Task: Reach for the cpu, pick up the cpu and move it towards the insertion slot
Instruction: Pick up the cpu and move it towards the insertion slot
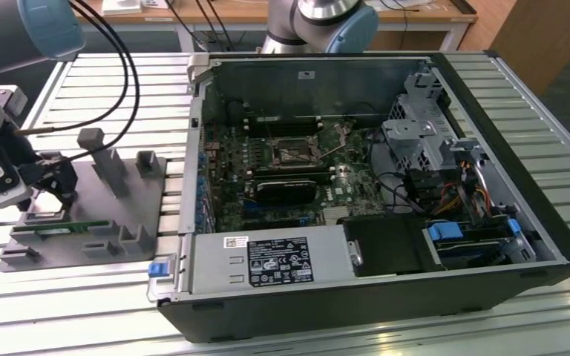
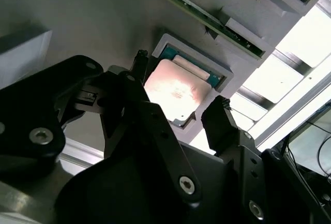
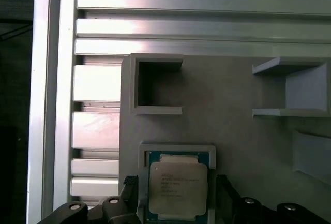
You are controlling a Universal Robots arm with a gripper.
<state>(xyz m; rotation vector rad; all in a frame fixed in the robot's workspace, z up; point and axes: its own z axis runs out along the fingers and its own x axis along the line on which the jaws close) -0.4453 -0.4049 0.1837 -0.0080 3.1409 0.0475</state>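
Your gripper [image 2: 179,83] is over the gray fixture plate [image 1: 116,215], at 9 o'clock in the exterior view, just outside the open PC case [image 1: 483,96]. Jaws are wide, holding nothing. In both wrist views one of the fingers [image 3: 130,195] stands on each side of the cpu [image 3: 177,185], with a gap showing between each and the chip.

The cpu lies flat in its square raised nest [image 3: 178,149] on the plate, silvery top plate up, not lifted. A green memory stick [image 1: 62,228] sits on edge in the plate's holder just beside the nest.

The insertion slot [image 1: 293,152] is on the motherboard inside the case, near the exterior view's centre. That's well apart from the gripper, roughly toward 3 o'clock from it. Plate and case both rest on the slatted aluminium table [image 1: 116,89].
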